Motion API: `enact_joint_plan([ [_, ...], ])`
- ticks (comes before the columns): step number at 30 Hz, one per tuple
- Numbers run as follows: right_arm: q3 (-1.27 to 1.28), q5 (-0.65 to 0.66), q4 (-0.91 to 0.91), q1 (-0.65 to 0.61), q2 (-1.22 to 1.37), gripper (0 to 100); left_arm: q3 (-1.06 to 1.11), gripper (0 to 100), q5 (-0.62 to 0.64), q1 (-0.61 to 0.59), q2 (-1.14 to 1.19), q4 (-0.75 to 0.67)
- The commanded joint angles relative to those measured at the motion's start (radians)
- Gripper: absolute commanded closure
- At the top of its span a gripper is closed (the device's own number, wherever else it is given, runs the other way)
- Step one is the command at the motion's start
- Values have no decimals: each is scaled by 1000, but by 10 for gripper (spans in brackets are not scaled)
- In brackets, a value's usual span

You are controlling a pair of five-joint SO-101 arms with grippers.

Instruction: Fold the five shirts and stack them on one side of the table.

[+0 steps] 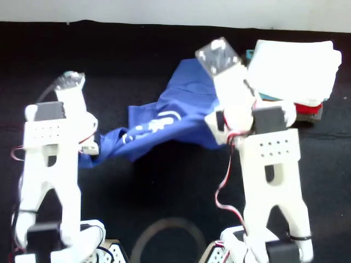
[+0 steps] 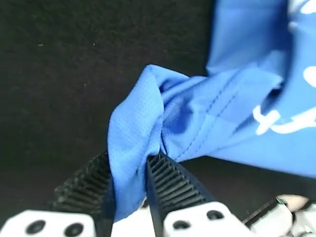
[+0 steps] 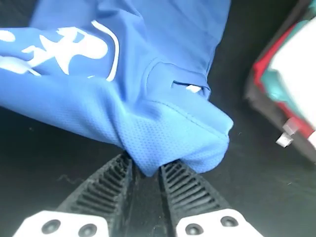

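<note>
A blue shirt [image 1: 175, 112] with white print hangs stretched between my two arms above the black table. My left gripper [image 2: 129, 183] is shut on one bunched edge of the blue shirt [image 2: 197, 118], seen in the high view at the left [image 1: 90, 148]. My right gripper [image 3: 145, 174] is shut on another fold of the blue shirt [image 3: 148, 98], near the middle right [image 1: 219, 123]. A stack of folded shirts [image 1: 293, 71], white on top with teal and red below, lies at the back right.
The black table [image 1: 164, 181] lies bare in front of the shirt and at the back left. The folded stack [image 3: 291, 69] sits close beside my right gripper. A wall edge runs along the far side.
</note>
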Motion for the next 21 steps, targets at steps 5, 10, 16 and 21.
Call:
enact_joint_plan([
  [5,556,18,-311,35,-188,991,12,881,-2,-39,272,-98],
  [10,587,17,-311,36,-245,991,-162,834,-3,-81,375,69],
  [16,595,17,-297,50,-335,991,-483,832,-20,-59,369,405],
  [21,595,17,-283,50,-354,991,-404,832,-164,157,308,399],
])
